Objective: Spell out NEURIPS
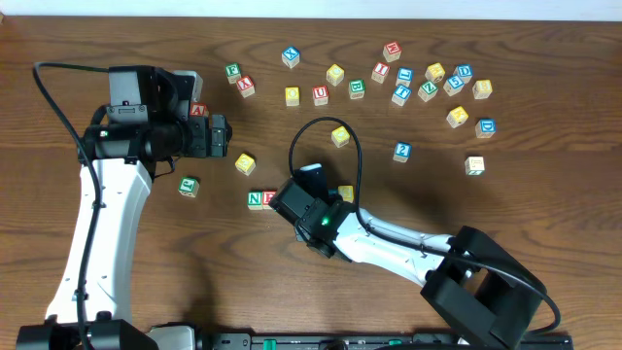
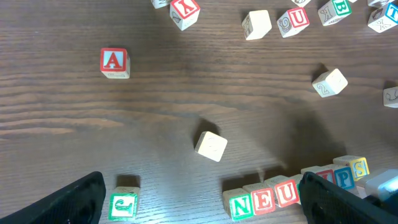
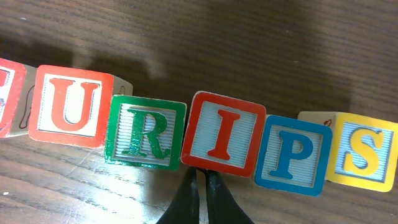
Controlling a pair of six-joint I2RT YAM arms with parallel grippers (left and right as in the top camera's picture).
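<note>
The cubes stand in a slightly bent row on the brown table. In the right wrist view I read red U point(image 3: 68, 106), green R point(image 3: 146, 132), red I point(image 3: 222, 134), blue P point(image 3: 292, 155) and yellow S point(image 3: 364, 152). The left wrist view shows green N point(image 2: 241, 204) and red E point(image 2: 263, 200) at the row's left end. My right gripper point(image 3: 202, 180) is shut, its tips against the lower edge of the I cube, holding nothing. From overhead it covers the middle of the row. My left gripper point(image 2: 205, 208) is open and empty, hovering left of the row.
A red A cube point(image 2: 114, 62), a green-lettered cube point(image 2: 123, 206) and a yellow cube point(image 2: 211, 145) lie near the left gripper. Several other letter cubes point(image 1: 428, 83) are scattered across the back right of the table.
</note>
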